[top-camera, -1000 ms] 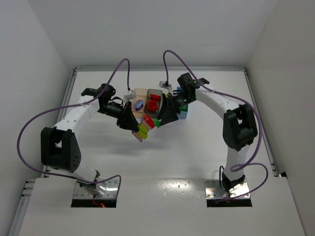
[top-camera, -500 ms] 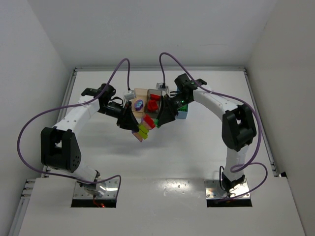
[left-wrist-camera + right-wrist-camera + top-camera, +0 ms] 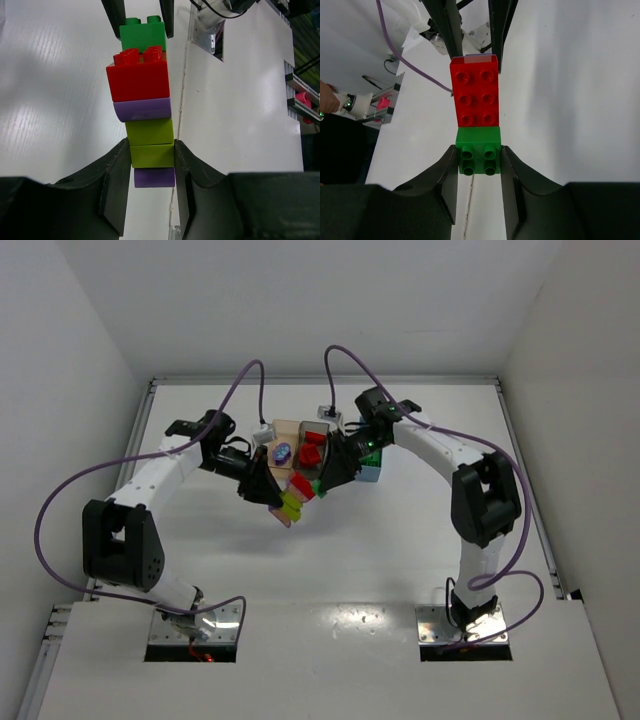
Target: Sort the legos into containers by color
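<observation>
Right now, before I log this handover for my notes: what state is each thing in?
Brick stack: off the table, held at both ends.
Left gripper: shut on the stack's lime brick.
Right gripper: shut on the stack's green brick.
Tan bin: on the table, a purple brick inside.

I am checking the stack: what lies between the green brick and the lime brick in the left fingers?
In the left wrist view: a red brick, a purple brick, then a second lime brick, joined in that order.
</observation>
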You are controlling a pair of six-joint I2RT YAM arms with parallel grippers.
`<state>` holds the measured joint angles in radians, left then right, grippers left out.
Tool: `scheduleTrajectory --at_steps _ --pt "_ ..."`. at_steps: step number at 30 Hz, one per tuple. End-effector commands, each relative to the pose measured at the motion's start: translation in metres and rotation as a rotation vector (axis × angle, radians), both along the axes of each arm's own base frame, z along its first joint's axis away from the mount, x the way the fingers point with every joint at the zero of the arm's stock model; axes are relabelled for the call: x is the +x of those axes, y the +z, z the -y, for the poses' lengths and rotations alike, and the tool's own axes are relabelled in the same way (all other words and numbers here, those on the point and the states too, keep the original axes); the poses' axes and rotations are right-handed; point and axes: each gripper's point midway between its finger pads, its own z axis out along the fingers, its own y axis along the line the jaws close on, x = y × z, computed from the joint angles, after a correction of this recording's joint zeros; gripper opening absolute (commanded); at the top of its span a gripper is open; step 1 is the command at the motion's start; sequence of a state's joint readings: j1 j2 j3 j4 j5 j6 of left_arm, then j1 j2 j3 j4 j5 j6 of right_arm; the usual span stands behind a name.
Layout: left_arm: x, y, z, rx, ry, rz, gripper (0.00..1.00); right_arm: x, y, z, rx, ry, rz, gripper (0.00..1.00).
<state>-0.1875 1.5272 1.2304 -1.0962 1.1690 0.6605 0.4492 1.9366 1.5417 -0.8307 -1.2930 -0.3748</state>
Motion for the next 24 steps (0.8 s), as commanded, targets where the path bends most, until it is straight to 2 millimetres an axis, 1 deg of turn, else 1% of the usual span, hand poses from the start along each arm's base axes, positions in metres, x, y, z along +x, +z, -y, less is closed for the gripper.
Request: scheduleTrajectory --at_steps 1,2,4,5,7,10,12,15,17,18,19,20,21,22,23,24 --pt "-0.007 0.02 0.005 -0.061 -0.019 0.064 0.11 0.027 0.01 0.005 0.026 -0.05 0.063 0.01" --pt "-0.007 0.02 0.005 -0.061 -0.019 0.064 0.11 0.028 0.013 0.005 0.03 -0.051 0.071 0.01" --pt "-0.007 0.02 0.005 -0.061 -0.019 0.064 0.11 0.036 0.013 0.012 0.026 -0.079 0.063 0.0" --pt "-0.007 0.017 0.005 -0.061 -0.019 0.064 0.11 0.036 0.013 0.012 0.026 -0.079 0.063 0.0" --pt "-0.007 0.017 0.005 -0.061 -0.019 0.064 0.11 0.045 0.014 0.019 0.021 -0.106 0.075 0.0" --pt "-0.007 0.017 0.005 -0.061 -0.019 0.064 0.11 0.05 0.014 0.025 0.021 -0.124 0.075 0.0" --pt "-0.007 0.017 0.005 -0.061 -0.019 0.064 0.11 0.051 0.013 0.025 0.012 -0.128 0.079 0.0" --pt "-0.007 0.017 0.005 -0.061 -0.019 0.064 0.11 0.063 0.01 0.037 -0.023 -0.176 0.103 0.0" --pt "-0.007 0.017 0.005 -0.061 -0.019 0.064 0.11 0.076 0.0 0.049 -0.064 -0.225 0.128 0.0" --pt "-0.006 0.016 0.004 -0.051 -0.017 0.066 0.11 0.091 -0.009 0.055 -0.122 -0.273 0.176 0.0" --pt "-0.007 0.014 0.004 -0.05 -0.013 0.059 0.11 0.1 -0.015 0.064 -0.16 -0.324 0.169 0.0" --pt "-0.007 0.014 0.004 -0.05 -0.013 0.059 0.11 0.111 -0.028 0.071 -0.235 -0.38 0.19 0.0" --pt "-0.007 0.016 0.004 -0.052 -0.014 0.068 0.11 0.126 -0.031 0.078 -0.248 -0.429 0.223 0.0" --pt "-0.005 0.015 0.004 -0.044 -0.008 0.072 0.11 0.134 -0.032 0.086 -0.272 -0.471 0.236 0.0" --pt "-0.005 0.015 0.004 -0.044 -0.008 0.072 0.11 0.146 -0.037 0.095 -0.333 -0.535 0.273 0.0" --pt "-0.004 0.015 0.004 -0.045 -0.004 0.074 0.11 0.153 -0.044 0.103 -0.362 -0.577 0.279 0.0"
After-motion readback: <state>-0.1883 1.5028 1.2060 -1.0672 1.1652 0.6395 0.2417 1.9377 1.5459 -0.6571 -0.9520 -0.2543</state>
